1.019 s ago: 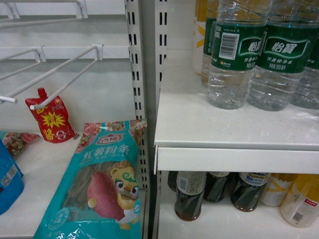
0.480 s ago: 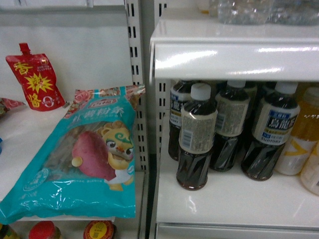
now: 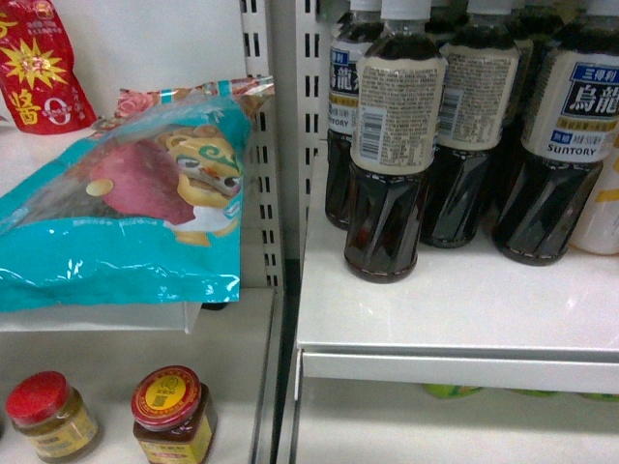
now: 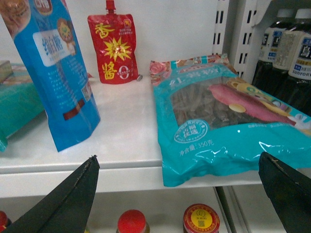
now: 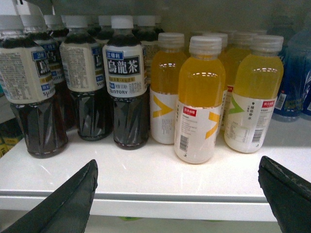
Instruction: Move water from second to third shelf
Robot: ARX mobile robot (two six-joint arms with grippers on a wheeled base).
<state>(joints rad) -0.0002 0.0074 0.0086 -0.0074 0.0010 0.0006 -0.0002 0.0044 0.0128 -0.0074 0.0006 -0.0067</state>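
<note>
The water is out of view in every current frame. My left gripper point(image 4: 177, 165) is open with nothing between its fingers, in front of the edge of a white shelf point(image 4: 97, 170) holding snack packets. My right gripper point(image 5: 177, 167) is also open and empty, facing the front edge of the white shelf point(image 5: 160, 182) where dark tea bottles point(image 5: 124, 82) with beige labels stand beside yellow drink bottles point(image 5: 199, 97). Neither gripper shows in the head view, where the tea bottles point(image 3: 397, 145) stand on that shelf point(image 3: 464, 309).
A teal noodle packet point(image 3: 126, 213) overhangs the left shelf's edge, also in the left wrist view point(image 4: 228, 116). A red pouch point(image 4: 112, 48) stands behind and a blue bag point(image 4: 53, 73) to the left. Small jars point(image 3: 174, 416) sit one shelf lower. Slotted uprights point(image 3: 256, 116) divide the bays.
The head view has dropped: the water bottles' shelf slid out past the top, the tea bottle shelf rose to fill the frame, and jars on a lower shelf came into sight.
</note>
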